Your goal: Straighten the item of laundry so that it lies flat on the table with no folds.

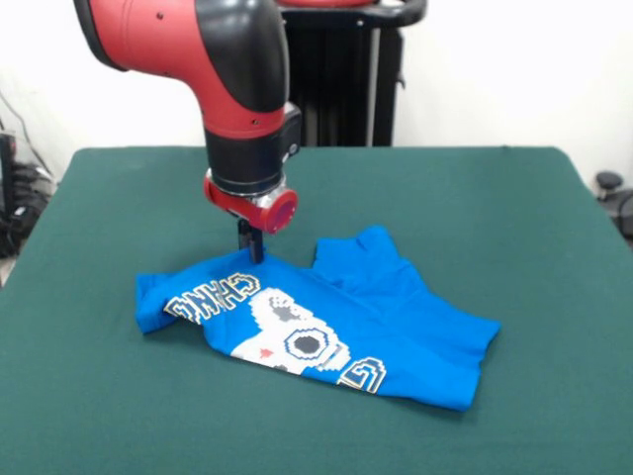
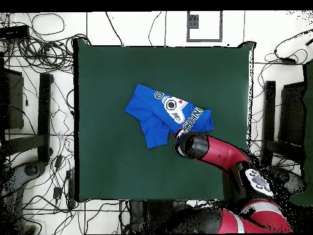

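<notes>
The item of laundry (image 1: 346, 317) is a bright blue T-shirt lying crumpled on the green table (image 1: 475, 198), graphic side up with white, black and yellow pixel lettering. Folds bunch along its far edge and a sleeve sticks up at the back. In the overhead view the item of laundry (image 2: 159, 110) sits near the table's (image 2: 110, 159) middle. My gripper (image 1: 250, 247) comes down on the shirt's far edge near the lettering, its dark tip touching the cloth. The arm's wrist hides the gripper in the overhead view.
Green felt surrounds the shirt on all sides, with wide room to the left and front in the front view. Cables (image 2: 43, 49) and stands lie on the floor around the table. The arm's red body (image 2: 226, 156) reaches in from the table's lower right in the overhead view.
</notes>
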Robot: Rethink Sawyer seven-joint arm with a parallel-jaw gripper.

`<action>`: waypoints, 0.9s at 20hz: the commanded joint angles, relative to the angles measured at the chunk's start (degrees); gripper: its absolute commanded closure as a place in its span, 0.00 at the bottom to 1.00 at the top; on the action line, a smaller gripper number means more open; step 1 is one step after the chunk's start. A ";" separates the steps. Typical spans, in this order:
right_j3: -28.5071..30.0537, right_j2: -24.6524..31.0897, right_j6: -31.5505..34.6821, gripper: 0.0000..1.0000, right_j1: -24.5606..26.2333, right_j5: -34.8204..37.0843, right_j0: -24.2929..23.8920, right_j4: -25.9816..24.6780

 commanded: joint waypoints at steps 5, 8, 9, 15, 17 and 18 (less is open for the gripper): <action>4.68 4.47 4.34 1.00 1.66 1.31 0.70 0.22; 4.96 4.69 4.28 1.00 1.17 1.76 0.43 0.43; 5.00 4.73 4.23 1.00 1.01 2.02 0.33 0.52; 3.66 4.96 2.63 1.00 0.58 3.94 -0.07 0.20; 3.30 4.90 2.41 1.00 0.49 3.93 0.12 -0.01; 3.20 4.89 2.33 1.00 0.42 3.89 0.15 -0.09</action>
